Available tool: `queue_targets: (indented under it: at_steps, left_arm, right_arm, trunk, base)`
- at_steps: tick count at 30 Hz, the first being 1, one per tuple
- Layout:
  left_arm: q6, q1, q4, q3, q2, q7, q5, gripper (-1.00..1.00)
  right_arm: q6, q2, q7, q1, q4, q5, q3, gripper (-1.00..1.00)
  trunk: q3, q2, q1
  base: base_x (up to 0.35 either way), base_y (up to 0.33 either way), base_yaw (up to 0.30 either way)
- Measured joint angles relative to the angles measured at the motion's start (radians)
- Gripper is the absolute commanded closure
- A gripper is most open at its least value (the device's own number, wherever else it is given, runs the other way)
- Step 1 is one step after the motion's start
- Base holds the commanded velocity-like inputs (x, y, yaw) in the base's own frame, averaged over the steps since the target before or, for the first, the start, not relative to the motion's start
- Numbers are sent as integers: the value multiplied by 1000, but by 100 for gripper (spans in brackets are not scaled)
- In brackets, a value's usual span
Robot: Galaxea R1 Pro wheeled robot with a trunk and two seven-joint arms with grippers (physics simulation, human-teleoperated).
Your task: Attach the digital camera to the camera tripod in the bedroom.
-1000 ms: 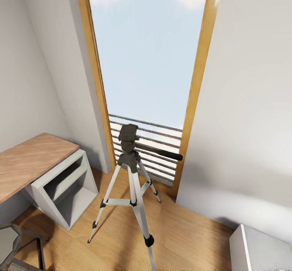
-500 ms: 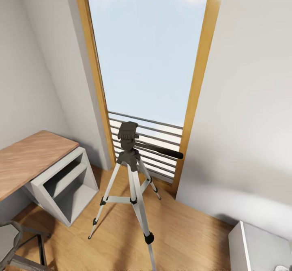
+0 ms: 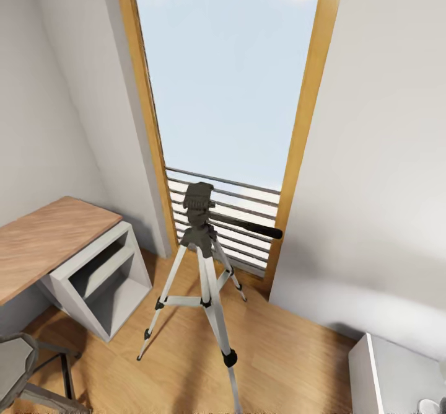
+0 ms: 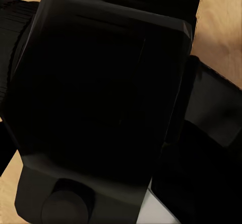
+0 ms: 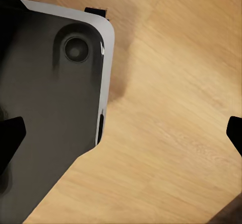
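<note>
tall window (image 3: 223, 79), white walls (image 3: 384, 154), wood floor (image 3: 291, 358)

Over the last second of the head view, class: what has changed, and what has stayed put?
Only the view shifted a little, so the camera moved. The camera tripod stands as before by the window and beside the desk. Nothing was taken hold of or let go.

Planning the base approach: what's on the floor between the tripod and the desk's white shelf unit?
In the head view, a bare strip of light wood floor separates the camera tripod from the white shelf unit; the tripod's nearest foot stands apart from it.
</note>
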Motion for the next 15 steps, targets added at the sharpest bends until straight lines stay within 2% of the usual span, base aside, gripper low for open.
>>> queue_targets:
  at_steps: [9,15]
  left_arm:
    - [0,0,0,0,-5,0,0,100]
    - [0,0,0,0,-6,0,0,100]
  right_arm:
    - [0,0,0,0,0,0,0,-100]
    - [-1,0,0,0,0,0,0,-100]
  trunk:
    - [0,0,0]
    - [0,0,0]
  base:
    - [-192,181,0]
    - [-63,60,0]
